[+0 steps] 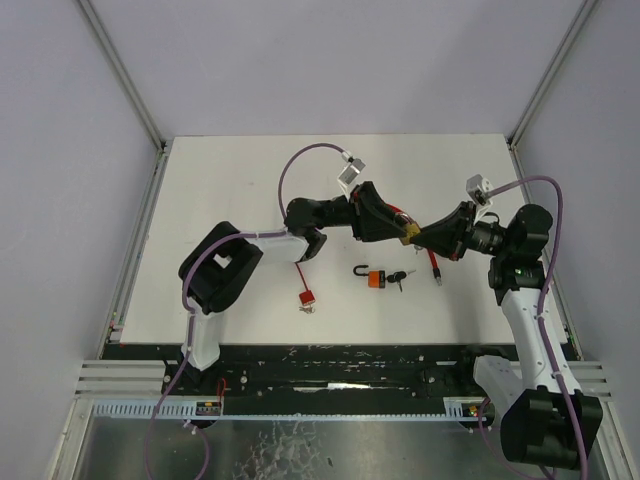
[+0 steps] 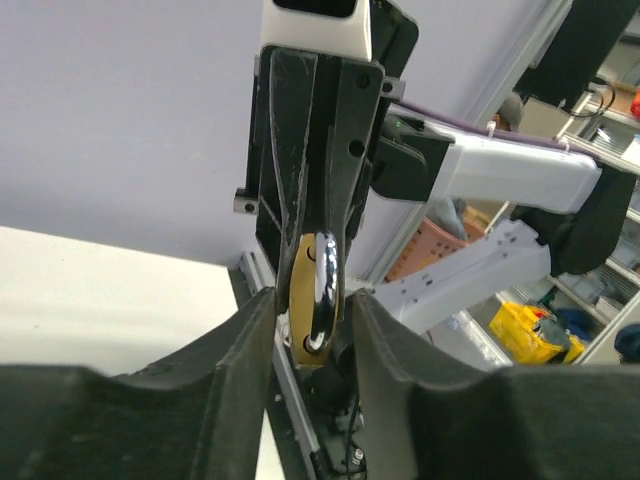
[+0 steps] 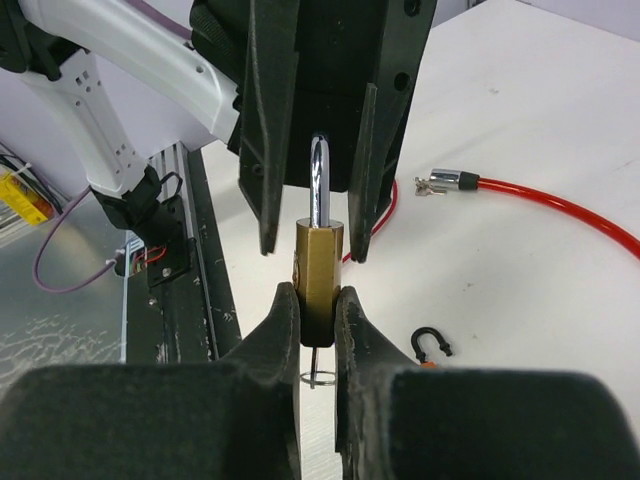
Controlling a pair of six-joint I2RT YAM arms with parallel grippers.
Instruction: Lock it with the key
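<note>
Right gripper point(image 3: 318, 305) is clamping the brass padlock point(image 3: 320, 265) by its body, above the table point(image 1: 230, 180). Left gripper point(image 2: 312, 300) is opening, slightly parted, its fingers point(image 3: 268, 150) flanking the shackle point(image 3: 317, 180) without contact. Orange padlock point(image 1: 375, 278), red padlock point(image 1: 307, 297) and red cable point(image 3: 560, 205) are lying on the table below, none obstructing.

matt brass padlock body point(image 3: 320, 268), polished metal shackle point(image 3: 318, 180) (mirror-bright), matt black plastic right pincer fingers point(image 3: 272, 345).
</note>
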